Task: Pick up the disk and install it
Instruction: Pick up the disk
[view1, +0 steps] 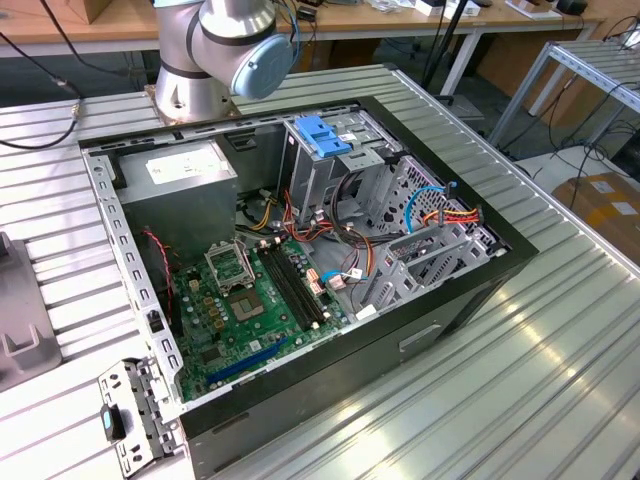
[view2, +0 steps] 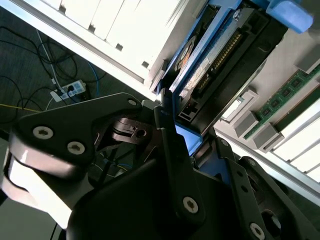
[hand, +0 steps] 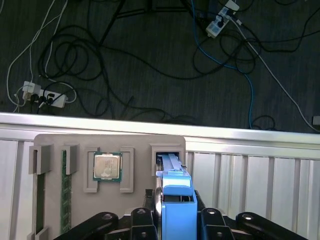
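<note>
First wrist view lets us look along the black two-fingered hand (hand: 176, 205) of the arm. Between its fingers (hand: 154, 207) we see the disk (hand: 175, 187), a flat grey-metal hard drive in a light-blue plastic carrier, standing on its edge. The fingers lie against its two sides, so the hand is closed narrowly on it. The far end of the disk reaches into a slot of a flat grey plastic holder tray (hand: 135, 142), which lies on the ribbed aluminium surface (hand: 250, 170). In the neighbouring pocket of this tray lies a square silver processor chip (hand: 107, 166), and further along we see green memory sticks (hand: 64, 185).

In the second wrist view the hand (view2: 195, 142) meets the near end of the disk (view2: 210, 60).

In the exterior view the open black computer case (view1: 440, 320) lies on the surface (view1: 560, 380), and the silver-grey robot arm (view1: 200, 60) stands behind it.
</note>
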